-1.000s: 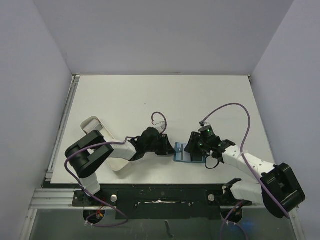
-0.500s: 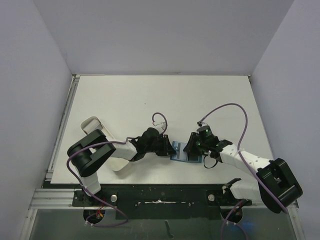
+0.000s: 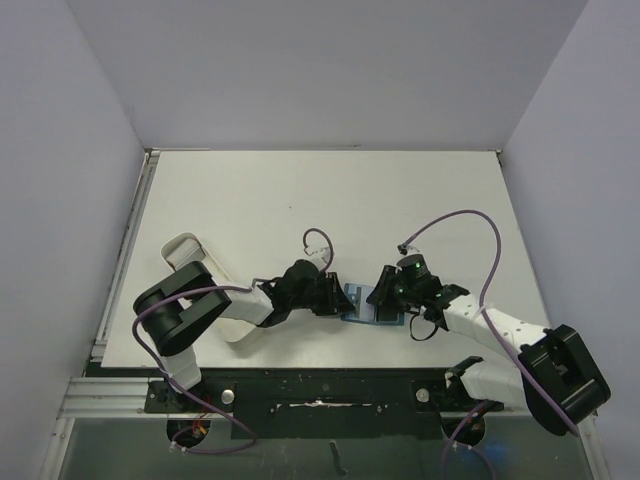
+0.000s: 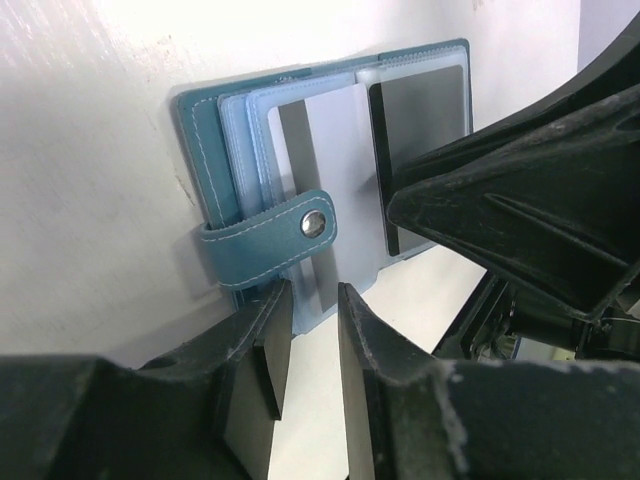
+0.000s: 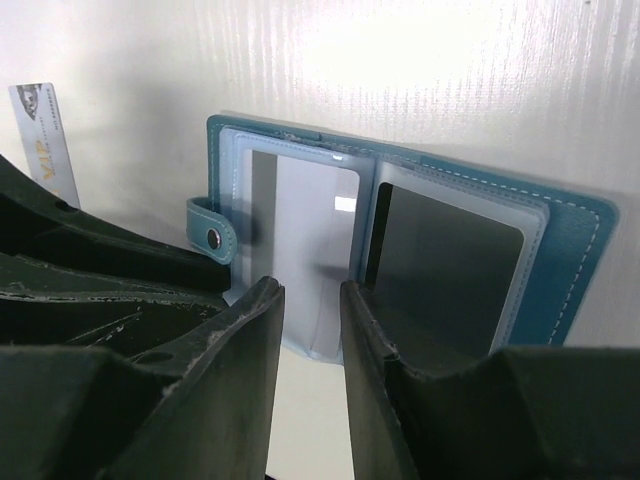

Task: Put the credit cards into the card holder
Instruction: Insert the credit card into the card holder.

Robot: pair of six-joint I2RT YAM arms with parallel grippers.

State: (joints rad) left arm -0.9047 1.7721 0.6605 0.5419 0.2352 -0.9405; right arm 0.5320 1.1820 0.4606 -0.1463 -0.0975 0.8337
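Toward the front of the table (image 3: 300, 200), the left gripper (image 4: 315, 330) and right gripper (image 5: 312, 330), both nearly closed with their grip unclear, crowd the open card holder (image 4: 200, 150), where the protruding card (image 4: 330, 180) could snag on the strap (image 4: 255, 240).

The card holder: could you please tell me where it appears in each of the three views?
Top external: card holder low centre, between the left hand and right hand.
Left wrist: card holder upper centre, lying open.
Right wrist: card holder centre, lying open.
Shared landmark: its strap tab, at its left edge in both wrist views.
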